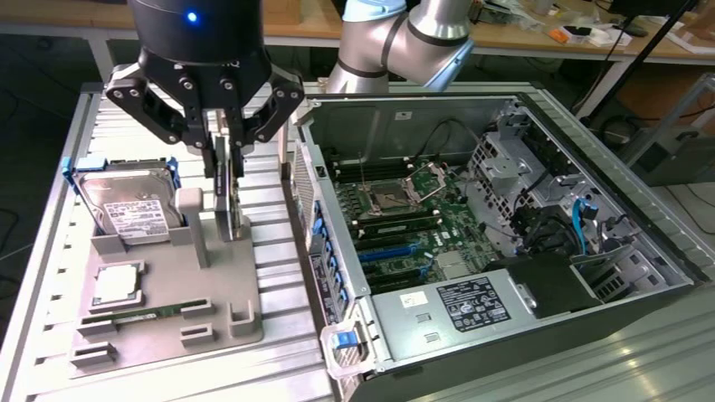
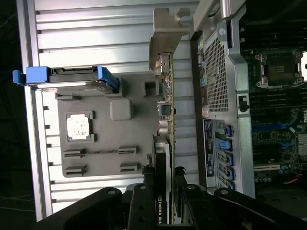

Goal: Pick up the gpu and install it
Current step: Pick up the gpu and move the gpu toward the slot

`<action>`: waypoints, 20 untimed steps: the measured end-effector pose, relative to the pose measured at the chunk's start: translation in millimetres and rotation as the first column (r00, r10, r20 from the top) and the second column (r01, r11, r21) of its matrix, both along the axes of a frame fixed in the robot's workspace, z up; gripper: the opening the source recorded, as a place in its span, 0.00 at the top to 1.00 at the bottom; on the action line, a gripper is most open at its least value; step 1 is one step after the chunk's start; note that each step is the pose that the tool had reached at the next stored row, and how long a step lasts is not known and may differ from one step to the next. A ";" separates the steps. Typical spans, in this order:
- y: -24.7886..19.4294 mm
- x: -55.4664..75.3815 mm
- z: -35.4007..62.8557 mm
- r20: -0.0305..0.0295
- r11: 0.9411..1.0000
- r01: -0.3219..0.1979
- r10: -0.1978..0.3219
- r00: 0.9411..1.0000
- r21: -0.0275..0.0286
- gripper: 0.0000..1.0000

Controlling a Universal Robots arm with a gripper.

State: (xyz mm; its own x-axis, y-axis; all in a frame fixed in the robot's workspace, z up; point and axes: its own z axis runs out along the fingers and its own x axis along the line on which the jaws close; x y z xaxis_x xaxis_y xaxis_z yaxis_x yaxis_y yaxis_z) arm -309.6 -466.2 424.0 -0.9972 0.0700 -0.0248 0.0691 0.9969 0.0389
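The gpu (image 1: pixel 233 199) is a thin dark card standing on edge, its lower end down at the grey fixture's (image 1: pixel 223 289) upright post. My gripper (image 1: pixel 223 155) comes down from above and is shut on the card's upper edge, one finger on each face. In the wrist view the gpu (image 2: pixel 169 120) runs edge-on away from my gripper (image 2: pixel 165 194), with its pale metal bracket (image 2: pixel 165 43) at the far end. I cannot tell whether the card's lower edge still touches the fixture.
The fixture also holds a silver hard drive (image 1: pixel 132 209) in a blue caddy, a processor chip (image 1: pixel 116 285) and a green memory stick (image 1: pixel 146 311). On the exterior view's right lies the open computer case (image 1: pixel 625 251) with its motherboard (image 1: pixel 408 222) and blue card slots (image 1: pixel 391 249). The case wall (image 1: pixel 307 209) is close beside the card.
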 end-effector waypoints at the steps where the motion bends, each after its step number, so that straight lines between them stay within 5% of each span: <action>1: 0.0 0.0 0.3 0.000 1.000 0.000 0.000 1.000 0.000 0.73; 20: 0.0 0.0 7.2 0.000 1.000 0.000 0.000 1.000 -0.001 0.73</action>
